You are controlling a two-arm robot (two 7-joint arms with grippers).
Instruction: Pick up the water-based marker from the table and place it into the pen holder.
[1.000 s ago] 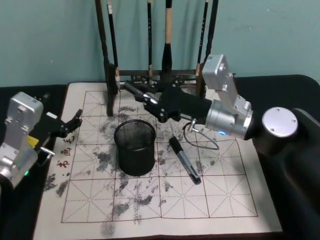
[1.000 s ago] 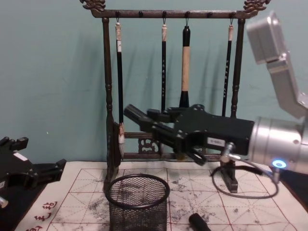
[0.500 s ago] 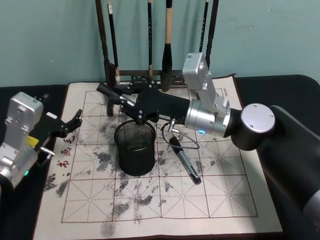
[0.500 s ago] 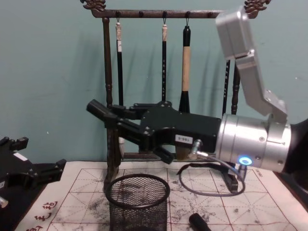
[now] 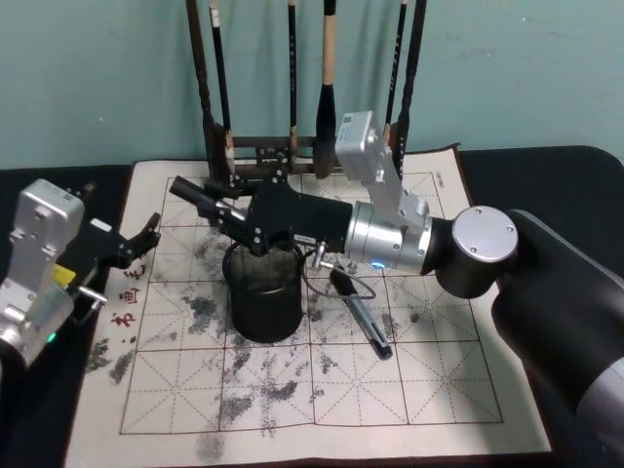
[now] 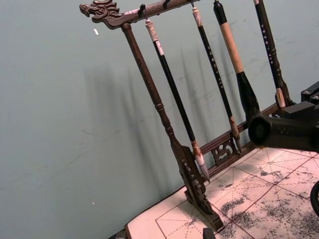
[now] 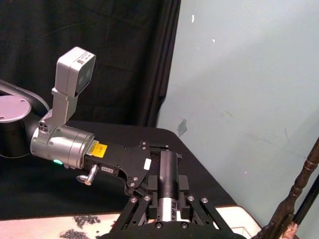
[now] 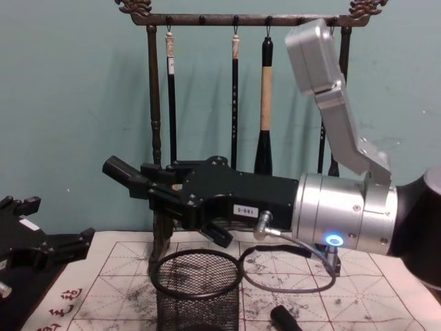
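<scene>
Head view: right gripper (image 5: 234, 216) reaching across above the back rim of the pen holder (image 5: 263, 307), clamped on the water-based marker (image 5: 190, 192). Marker held at a slant, free end poking past the holder toward the robot's left. Second marker (image 5: 361, 314) lying on the ink-stained practice mat (image 5: 429, 375), just to the right of the holder. Left gripper (image 5: 146, 234) parked at the mat's left edge, fingers apart and empty.

Left wrist view: round black end of the marker (image 6: 264, 130) seen end-on in front of the brush rack (image 6: 149, 84).

Right wrist view: marker barrel (image 7: 167, 174) pinched between the two fingers of the right gripper (image 7: 166, 201).

Chest view: right gripper (image 8: 172, 196) clear above the mesh cup (image 8: 196, 307), not touching its rim. Marker tip (image 8: 118, 170) out beyond the cup's left side. Left gripper (image 8: 76, 241) low at the left edge, well apart from the cup.

Judged step: carry finished or nearly so, insertion not yet begun. Next move calls for tipping the marker from its slant toward upright, bringing its lower end over the open mouth, lowering inside the rim and only then letting go. Risk, as judged: release while slanted, leaving the marker across the rim or off on the mat.
</scene>
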